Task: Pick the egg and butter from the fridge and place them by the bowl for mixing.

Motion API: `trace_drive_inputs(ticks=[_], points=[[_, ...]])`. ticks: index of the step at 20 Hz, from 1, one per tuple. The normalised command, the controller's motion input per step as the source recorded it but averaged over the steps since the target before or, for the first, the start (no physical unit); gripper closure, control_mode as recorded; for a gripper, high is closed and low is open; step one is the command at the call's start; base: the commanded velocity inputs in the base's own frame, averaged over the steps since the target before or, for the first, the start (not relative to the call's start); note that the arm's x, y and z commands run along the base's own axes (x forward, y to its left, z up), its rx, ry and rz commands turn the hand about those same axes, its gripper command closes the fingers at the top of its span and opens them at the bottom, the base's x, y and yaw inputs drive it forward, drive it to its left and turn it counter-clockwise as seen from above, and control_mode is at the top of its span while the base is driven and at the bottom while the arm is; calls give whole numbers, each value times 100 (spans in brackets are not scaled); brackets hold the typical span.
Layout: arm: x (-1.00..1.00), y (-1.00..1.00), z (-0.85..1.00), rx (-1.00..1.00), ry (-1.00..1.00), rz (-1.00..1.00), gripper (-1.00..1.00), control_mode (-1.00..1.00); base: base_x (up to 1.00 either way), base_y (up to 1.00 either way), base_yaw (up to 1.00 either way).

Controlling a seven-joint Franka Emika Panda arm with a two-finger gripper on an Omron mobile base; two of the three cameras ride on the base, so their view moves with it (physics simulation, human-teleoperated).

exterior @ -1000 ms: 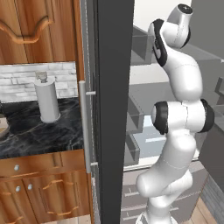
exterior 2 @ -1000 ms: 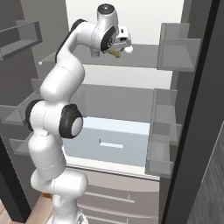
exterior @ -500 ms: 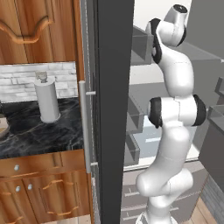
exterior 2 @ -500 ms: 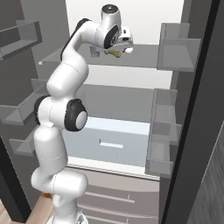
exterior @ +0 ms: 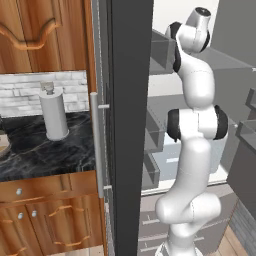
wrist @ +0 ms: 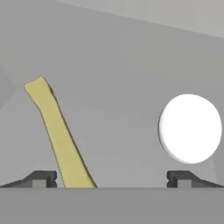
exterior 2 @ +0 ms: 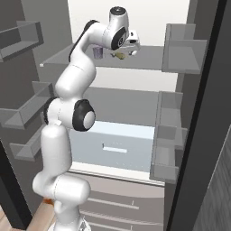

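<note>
On the fridge (exterior 2: 189,149) shelf (exterior 2: 149,61): egg (wrist: 190,128), butter (wrist: 59,135).

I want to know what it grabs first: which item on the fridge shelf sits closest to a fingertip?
The egg, white and round, just above the right fingertip; the yellow butter angles away.

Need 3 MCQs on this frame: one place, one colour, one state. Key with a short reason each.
1. In the hand view, the egg sits: A) by the right finger tip B) by the left finger tip C) centred between them
2. The butter looks: A) red B) pale yellow C) blue
3. The gripper is: A) shut on the egg B) shut on the butter C) open

Key: 1 A, the white round sits just above the right tip. 2 B, a yellow strip near the left tip. 3 C, the tips stand wide apart, holding nothing.
</note>
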Motion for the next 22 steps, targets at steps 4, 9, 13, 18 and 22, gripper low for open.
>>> trace_drive_inputs(ticks=[4,9,13,18,22], points=[[-2,0,0,0,11,0,-100,-100,0,0,0],[0,2,-9,0,10,0,100,-100,0,0,0],[0,4,-19,1,1,0,100,-100,0,0,0],[0,1,-27,7,0,0,100,-100,0,0,0],[-30,1,-34,5,-4,-5,100,-100,0,0,0]])
